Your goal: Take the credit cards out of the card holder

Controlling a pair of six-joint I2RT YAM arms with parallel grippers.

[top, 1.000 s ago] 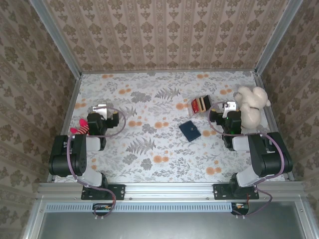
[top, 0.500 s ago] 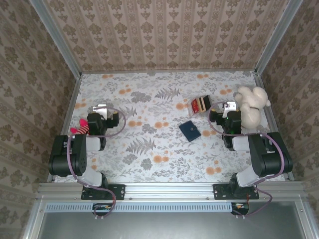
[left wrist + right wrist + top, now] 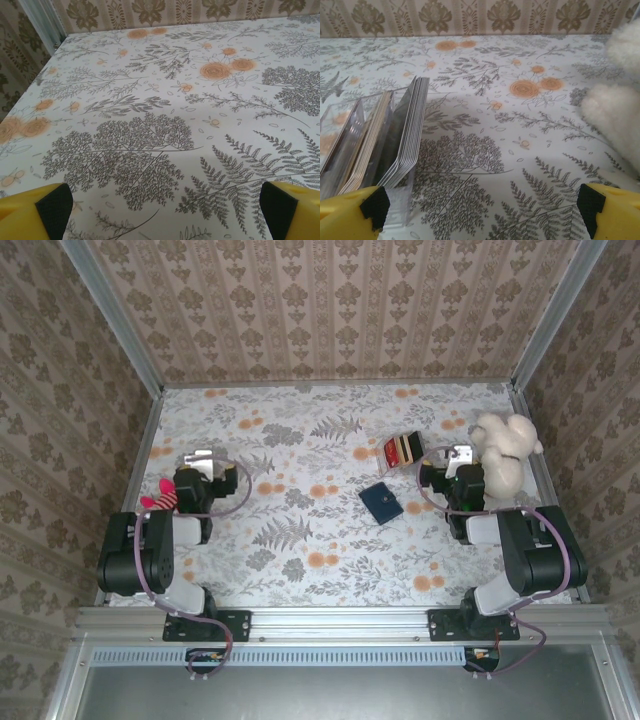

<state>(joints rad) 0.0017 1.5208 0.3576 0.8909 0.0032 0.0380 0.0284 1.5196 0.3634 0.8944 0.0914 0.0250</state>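
Card holder [image 3: 381, 502], a small dark navy wallet, lies closed and flat on the table, a little right of centre and turned at a slant. It sits alone, with bare cloth on every side.

Just beyond it, toward the back wall, stands a clear rack of upright cards [image 3: 403, 449], striped red, cream and brown from above. The right wrist camera shows that rack [image 3: 380, 145] as see-through plastic with thin cards packed on edge.

The right gripper [image 3: 460, 454] hangs just to the right of the rack, well apart from the card holder. Its yellow, black-padded fingers stand spread wide and grip nothing [image 3: 482, 207]. A cream plush toy [image 3: 505, 452] sits just beside the right arm, near the right wall.

The left gripper [image 3: 202, 457] is far across the table on the left side. It too is spread wide and holds nothing, with only patterned cloth between its fingers [image 3: 165, 207]. A small pink and red object [image 3: 156, 499] lies next to the left arm.

The tablecloth [image 3: 300, 540] is white, printed with grey ferns and leaves and scattered orange flowers. Wallpapered walls [image 3: 330, 310] in beige and brown damask stripes close in the table on three sides, and aluminium posts [image 3: 110, 310] run along the corners. An aluminium rail [image 3: 340, 618] crosses the near edge, and both arm bases are bolted to it.
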